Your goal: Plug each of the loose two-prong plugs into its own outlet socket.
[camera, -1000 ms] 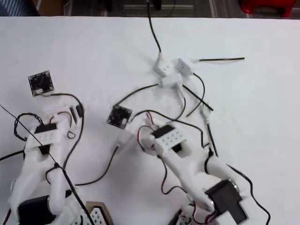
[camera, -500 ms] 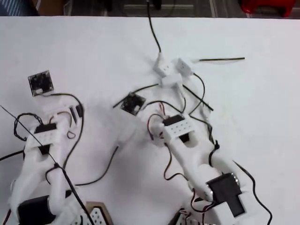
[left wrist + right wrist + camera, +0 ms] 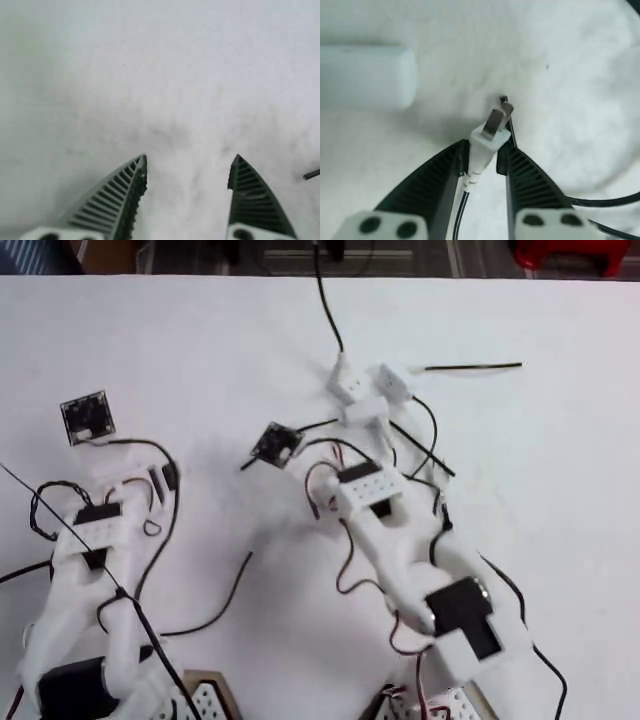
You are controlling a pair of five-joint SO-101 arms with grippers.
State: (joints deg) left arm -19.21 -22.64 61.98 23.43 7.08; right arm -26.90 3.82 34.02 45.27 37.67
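Right wrist view: what is the right gripper (image 3: 482,147) on?
> Clamped on a white two-prong plug (image 3: 486,141), one finger each side of the body. The prongs (image 3: 497,120) stick out past the tips, bare. The plug's own lead (image 3: 462,205) trails back between the fingers.

Plugged in?
> No. A white outlet block (image 3: 365,77) lies near the prongs but apart from them, with white table between. A thin black cord (image 3: 512,135) runs just beside the prongs. Can't tell if the prongs touch the table.

Where is that in the scene?
> High view puts the right arm (image 3: 400,540) at mid-table, with its wrist just near of the outlet cluster (image 3: 363,390). The cluster's black lead (image 3: 325,300) runs off the far edge. A loose black cord (image 3: 470,366) lies right of the cluster.

Left side?
> Left gripper (image 3: 190,160) is spread wide and holds nothing, over the bare white table (image 3: 150,75). A black cord end (image 3: 311,174) shows at the picture's edge. In the high view the left arm (image 3: 85,540) sits near-left, well apart from the cluster.
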